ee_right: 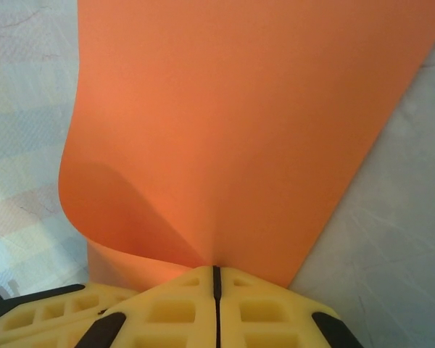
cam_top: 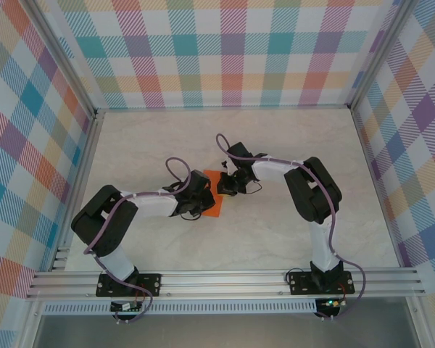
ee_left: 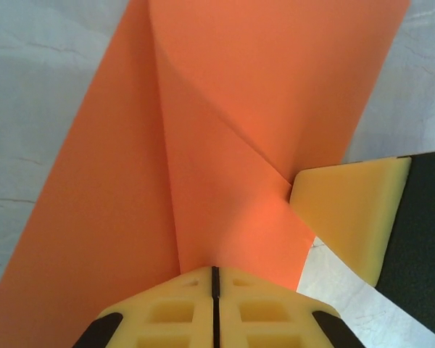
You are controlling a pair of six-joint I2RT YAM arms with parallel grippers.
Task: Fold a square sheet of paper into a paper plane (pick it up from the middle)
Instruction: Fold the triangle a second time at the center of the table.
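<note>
Orange square sheet of paper (cam_top: 214,206) between left gripper (cam_top: 204,199) and right gripper (cam_top: 224,186)

Arms bent inward — left gripper (ee_left: 214,272) and right gripper (ee_right: 216,270) clamped tight, close together.

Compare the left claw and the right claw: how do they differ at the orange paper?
The left claw pinches the paper at a sharp slanted crease; the right claw pinches it at a soft curl. From above, the left claw reaches in from the left, the right claw from the right. Both are shut on the paper.
</note>
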